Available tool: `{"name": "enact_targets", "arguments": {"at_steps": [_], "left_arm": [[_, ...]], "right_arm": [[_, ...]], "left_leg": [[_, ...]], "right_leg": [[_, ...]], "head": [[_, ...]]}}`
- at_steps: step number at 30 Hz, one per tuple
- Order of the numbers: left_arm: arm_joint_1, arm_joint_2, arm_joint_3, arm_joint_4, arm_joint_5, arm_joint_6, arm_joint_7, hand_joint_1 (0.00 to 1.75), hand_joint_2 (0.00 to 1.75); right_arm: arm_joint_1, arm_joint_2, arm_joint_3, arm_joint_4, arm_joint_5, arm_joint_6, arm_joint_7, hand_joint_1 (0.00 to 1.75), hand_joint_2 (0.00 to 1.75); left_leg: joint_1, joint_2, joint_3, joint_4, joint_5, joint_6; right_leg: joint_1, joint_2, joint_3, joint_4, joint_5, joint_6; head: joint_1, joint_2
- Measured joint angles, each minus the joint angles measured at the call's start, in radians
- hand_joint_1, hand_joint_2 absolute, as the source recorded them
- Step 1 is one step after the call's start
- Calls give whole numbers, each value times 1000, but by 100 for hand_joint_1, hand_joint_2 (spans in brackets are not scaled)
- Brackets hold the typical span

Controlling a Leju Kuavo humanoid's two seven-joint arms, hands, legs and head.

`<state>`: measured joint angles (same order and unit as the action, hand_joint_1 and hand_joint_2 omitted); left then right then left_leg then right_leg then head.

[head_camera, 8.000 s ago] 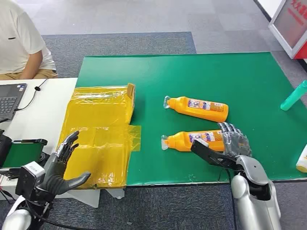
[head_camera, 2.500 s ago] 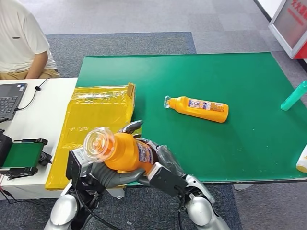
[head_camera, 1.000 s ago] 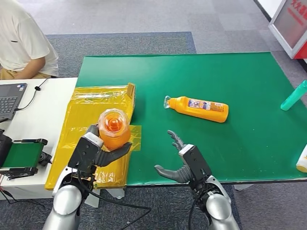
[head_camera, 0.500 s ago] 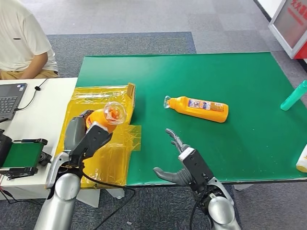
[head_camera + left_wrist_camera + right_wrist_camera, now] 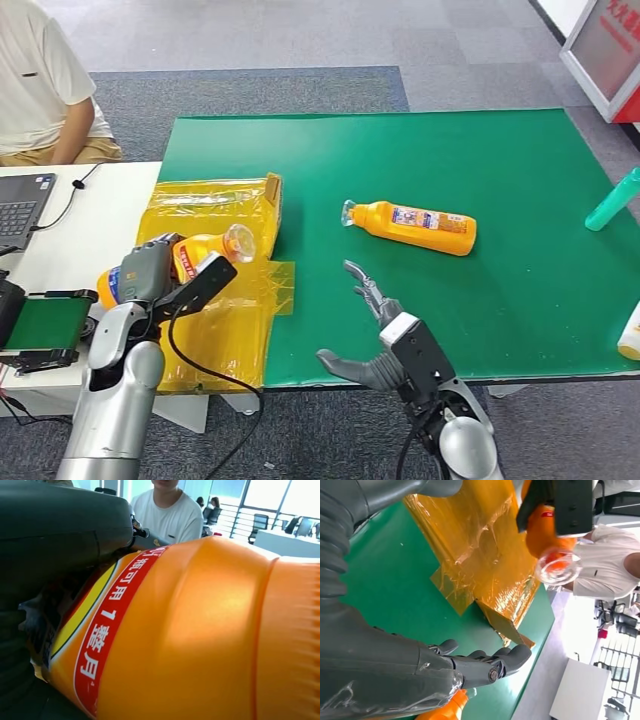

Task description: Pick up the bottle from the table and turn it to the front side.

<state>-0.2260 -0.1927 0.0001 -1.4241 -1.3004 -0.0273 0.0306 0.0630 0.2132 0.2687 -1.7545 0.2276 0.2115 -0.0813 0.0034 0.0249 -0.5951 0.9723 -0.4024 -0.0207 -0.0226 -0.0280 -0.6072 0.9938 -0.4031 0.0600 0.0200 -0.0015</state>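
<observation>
**Operator:** Left wrist view first: my dark fingers [image 5: 22, 630] are wrapped around the orange bottle [image 5: 196, 630], pressed against its label with the red band and yellow patch. The bottle's body takes up nearly all of that picture.

**Observer:** And from the head view?

**Operator:** My left hand [image 5: 151, 272] grips the bottle [image 5: 198, 252] around its middle and holds it up above the yellow plastic sheet [image 5: 215, 300]. The bottle lies roughly level, its clear cap [image 5: 241, 242] pointing toward the green mat [image 5: 423, 160] and its base toward the white table [image 5: 90, 240].

**Observer:** The right hand?

**Operator:** My right hand [image 5: 373, 335] holds nothing. Its fingers [image 5: 364, 285] are spread and stretched forward, thumb out to the side, over the near edge of the mat. In the right wrist view the fingers [image 5: 486, 662] lie straight and apart above the green surface, and beyond them I see the yellow sheet [image 5: 478, 545] and the held bottle's clear cap [image 5: 557, 567].

**Observer:** What else is around?

**Operator:** A second orange bottle [image 5: 411, 226] lies flat on the mat, well apart from both hands, cap toward the sheet. A teal bottle [image 5: 613, 200] lies at the mat's far right edge. A person in a white shirt [image 5: 41, 85] sits behind the white table, where a laptop [image 5: 23, 205] stands.
</observation>
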Motion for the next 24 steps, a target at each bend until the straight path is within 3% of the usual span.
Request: {"name": "enact_targets", "arguments": {"at_steps": [8, 15, 24], "left_arm": [[-22, 14, 15, 111, -193, -16, -18, 175, 175], [-25, 25, -17, 186, -225, -13, -108, 175, 175], [-25, 48, -69, 197, -220, -13, -123, 175, 175]], "right_arm": [[9, 0, -6, -32, -9, -1, -32, 0, 175], [10, 0, -8, -101, 11, 0, -72, 0, 175], [10, -6, -8, -227, 31, -3, -101, 0, 175]], "left_leg": [[0, 0, 0, 0, 0, 0], [0, 0, 0, 0, 0, 0], [0, 0, 0, 0, 0, 0]], "right_leg": [[0, 0, 0, 0, 0, 0], [0, 0, 0, 0, 0, 0], [0, 0, 0, 0, 0, 0]], "head": [[0, 0], [0, 0], [0, 0]]}}
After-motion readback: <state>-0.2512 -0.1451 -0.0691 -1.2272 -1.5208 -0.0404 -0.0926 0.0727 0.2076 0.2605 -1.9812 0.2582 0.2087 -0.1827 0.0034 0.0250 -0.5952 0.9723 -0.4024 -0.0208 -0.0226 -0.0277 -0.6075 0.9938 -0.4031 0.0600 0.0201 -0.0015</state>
